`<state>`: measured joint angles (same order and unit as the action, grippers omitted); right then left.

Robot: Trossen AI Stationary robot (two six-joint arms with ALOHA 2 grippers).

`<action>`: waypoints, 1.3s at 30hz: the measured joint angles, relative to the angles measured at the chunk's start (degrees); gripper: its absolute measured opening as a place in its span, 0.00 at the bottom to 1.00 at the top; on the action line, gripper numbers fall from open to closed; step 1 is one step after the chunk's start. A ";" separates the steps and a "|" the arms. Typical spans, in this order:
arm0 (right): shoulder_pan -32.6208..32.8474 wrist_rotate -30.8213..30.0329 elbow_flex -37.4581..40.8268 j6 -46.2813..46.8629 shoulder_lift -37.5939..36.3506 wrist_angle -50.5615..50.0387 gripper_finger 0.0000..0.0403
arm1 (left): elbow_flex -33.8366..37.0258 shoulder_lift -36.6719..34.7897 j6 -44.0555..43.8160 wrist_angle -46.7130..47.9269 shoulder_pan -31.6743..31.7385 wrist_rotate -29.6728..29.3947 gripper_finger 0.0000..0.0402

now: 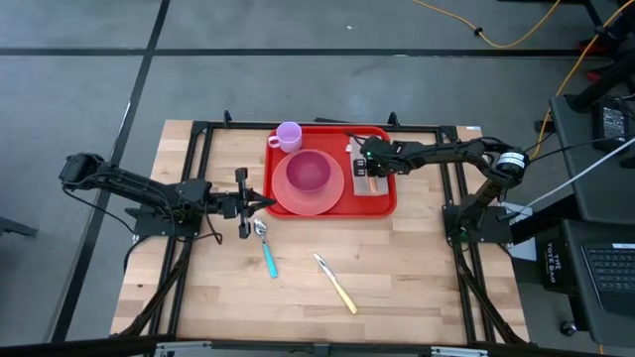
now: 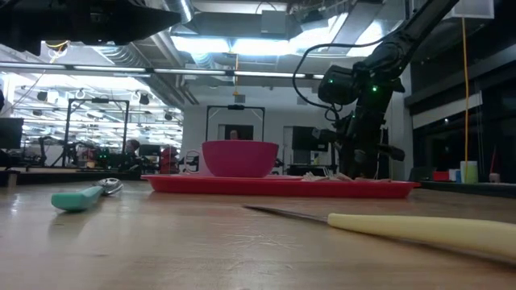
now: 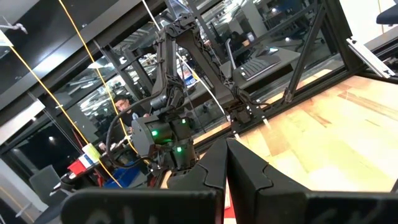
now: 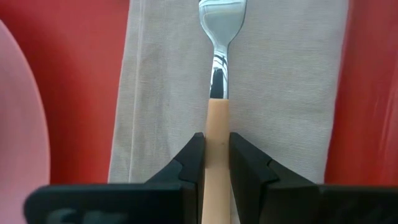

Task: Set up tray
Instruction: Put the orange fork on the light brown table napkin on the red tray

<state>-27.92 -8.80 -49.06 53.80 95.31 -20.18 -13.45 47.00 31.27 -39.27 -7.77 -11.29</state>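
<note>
So the tray (image 1: pixel 382 203) is the big bright red rectangle with rounded corners and a raised rim, sitting at the far middle of the wooden table (image 1: pixel 397 297). On it there's a pink plate (image 1: pixel 288 198) with a pink bowl (image 1: pixel 309 172) on top, a lilac cup (image 1: pixel 289 135) in the far left corner, and a pale napkin (image 1: pixel 382 185) along the right side. The right gripper (image 1: pixel 371 171) is over that napkin, jaws part open around the tan handle of a fork (image 4: pixel 217 93) lying on it. The left gripper (image 1: pixel 270 202) hangs just off the tray's left edge, jaws pressed together on nothing. Teal spoon (image 1: pixel 266 248) and yellow-handled knife (image 1: pixel 336 284) are out on the table nearer the front
</note>
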 joint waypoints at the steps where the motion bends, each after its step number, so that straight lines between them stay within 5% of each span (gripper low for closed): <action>1: 0.00 -0.02 0.00 0.01 0.00 0.00 0.14 | 0.00 0.00 0.02 0.00 0.00 0.00 0.01; 39: -0.11 -0.32 -0.02 1.27 2.34 2.50 0.22 | 0.00 0.00 0.00 0.00 -0.01 0.68 0.01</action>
<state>-28.03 -9.12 -49.08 55.07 97.65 -17.69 -13.45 47.00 31.27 -39.27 -7.78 -10.61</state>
